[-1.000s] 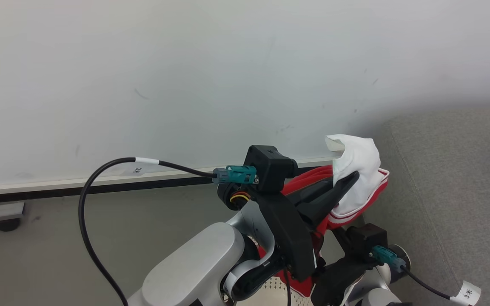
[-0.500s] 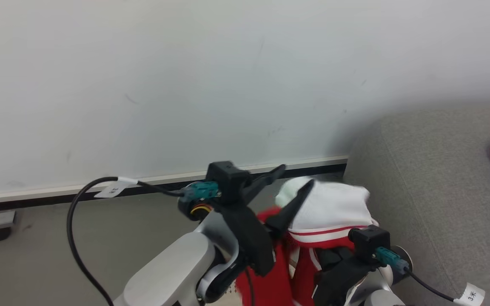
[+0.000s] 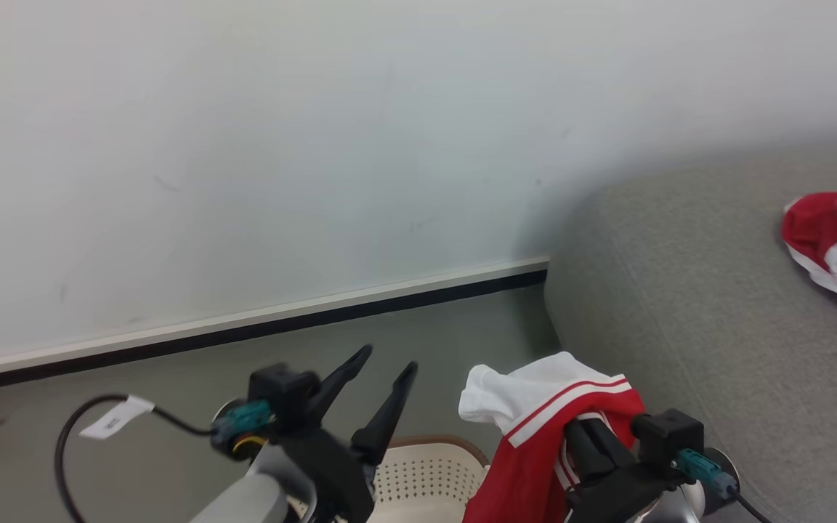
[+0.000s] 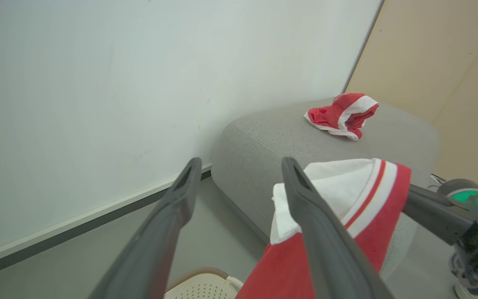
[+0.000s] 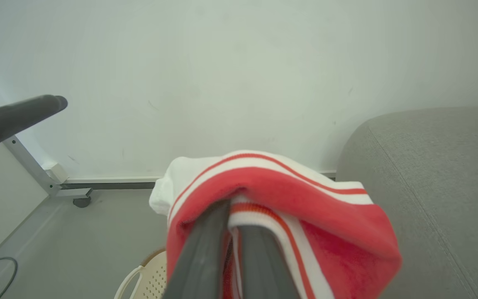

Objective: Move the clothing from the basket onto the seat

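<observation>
Since one second ago, your left gripper (image 3: 389, 357) has let go of the white fabric and come away to the left. The right gripper has closed on it. The head camera has swung too, so discount the shift of wall and seat.

Left gripper: 7 o'clock in the head view, fingers spread wide, nothing between them. A tagged cable (image 3: 115, 419) trails off it toward 8 o'clock. In the left wrist view you see seat (image 4: 98, 83) and floor (image 4: 218, 224) through the gap.

Basket (image 3: 426, 479): 6 o'clock, low between the two grippers, on the floor. You see part of its brown rim and perforated cream wall.

Right gripper (image 3: 584, 432): 5 o'clock, fingers pressed together, pinching the red-and-white garment (image 3: 535, 465). The fabric drapes over the fingertips, white panel uppermost. Its lower end runs off the bottom edge, so you cannot tell whether it touches the basket. It hangs just beside the seat's near corner, not on it.

Seat (image 3: 716, 305): grey cushion from 4 to 2 o'clock, against the wall.

Second red-and-white garment (image 3: 833, 240): 3 o'clock, lying crumpled on the seat, well apart from the held one.
</observation>
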### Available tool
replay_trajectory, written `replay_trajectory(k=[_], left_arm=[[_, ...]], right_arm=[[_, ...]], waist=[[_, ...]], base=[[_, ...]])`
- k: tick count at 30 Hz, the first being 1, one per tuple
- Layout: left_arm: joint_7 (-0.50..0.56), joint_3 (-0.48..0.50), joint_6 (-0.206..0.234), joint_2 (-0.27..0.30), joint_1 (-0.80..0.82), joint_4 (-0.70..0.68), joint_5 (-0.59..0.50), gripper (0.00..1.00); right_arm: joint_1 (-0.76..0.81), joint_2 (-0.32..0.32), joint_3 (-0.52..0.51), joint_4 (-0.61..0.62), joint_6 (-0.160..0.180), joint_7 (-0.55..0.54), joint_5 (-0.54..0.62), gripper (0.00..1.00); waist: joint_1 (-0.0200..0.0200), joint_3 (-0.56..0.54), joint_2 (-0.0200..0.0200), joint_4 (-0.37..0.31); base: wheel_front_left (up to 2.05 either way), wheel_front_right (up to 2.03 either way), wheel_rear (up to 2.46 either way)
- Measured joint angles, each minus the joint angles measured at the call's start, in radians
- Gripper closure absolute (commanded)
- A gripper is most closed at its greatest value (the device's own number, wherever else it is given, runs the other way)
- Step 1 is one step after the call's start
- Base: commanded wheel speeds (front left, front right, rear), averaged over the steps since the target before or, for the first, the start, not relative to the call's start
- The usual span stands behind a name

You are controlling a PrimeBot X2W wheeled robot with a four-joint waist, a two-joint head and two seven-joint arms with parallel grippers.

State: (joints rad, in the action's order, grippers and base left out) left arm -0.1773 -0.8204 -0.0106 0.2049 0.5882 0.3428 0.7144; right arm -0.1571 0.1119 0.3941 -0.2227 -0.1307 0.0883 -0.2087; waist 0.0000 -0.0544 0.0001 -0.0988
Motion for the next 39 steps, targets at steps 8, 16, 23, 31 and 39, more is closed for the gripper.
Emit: replay_trajectory(k=[8,16,23,31,39], left_arm=[[-0.056,0.045,0.06,0.083,-0.143,-0.051,-0.001,0.0],[-0.071,0.077,0.133,0.138,-0.266,-0.192,0.001,0.0],[-0.069,0.063,0.164,0.164,-0.315,-0.262,-0.014,0.0],[-0.035,0.041,0.161,0.183,-0.3,-0.288,-0.031,0.0],[-0.025,0.041,0.171,0.198,-0.296,-0.305,-0.035,0.0]], right_arm=[[0.052,-0.019,-0.013,0.081,0.0,-0.028,0.014,1.0],[0.091,-0.036,-0.023,0.116,0.0,-0.04,0.025,1.0],[0.105,-0.047,-0.027,0.118,0.0,-0.034,0.031,1.0],[0.106,-0.055,-0.047,0.108,0.0,0.004,0.03,1.0],[0.069,-0.051,-0.024,0.064,0.0,0.028,0.017,1.0]], waist=[[0.0,0.015,0.0,-0.106],[0.0,0.04,0.0,-0.246],[0.0,0.066,0.0,-0.364],[0.0,0.125,0.0,-0.429],[0.0,0.168,0.0,-0.445]], base=[[0.0,0.0,0.0],[0.0,0.0,0.0],[0.0,0.0,0.0],[0.0,0.0,0.0],[0.0,0.0,0.0]])
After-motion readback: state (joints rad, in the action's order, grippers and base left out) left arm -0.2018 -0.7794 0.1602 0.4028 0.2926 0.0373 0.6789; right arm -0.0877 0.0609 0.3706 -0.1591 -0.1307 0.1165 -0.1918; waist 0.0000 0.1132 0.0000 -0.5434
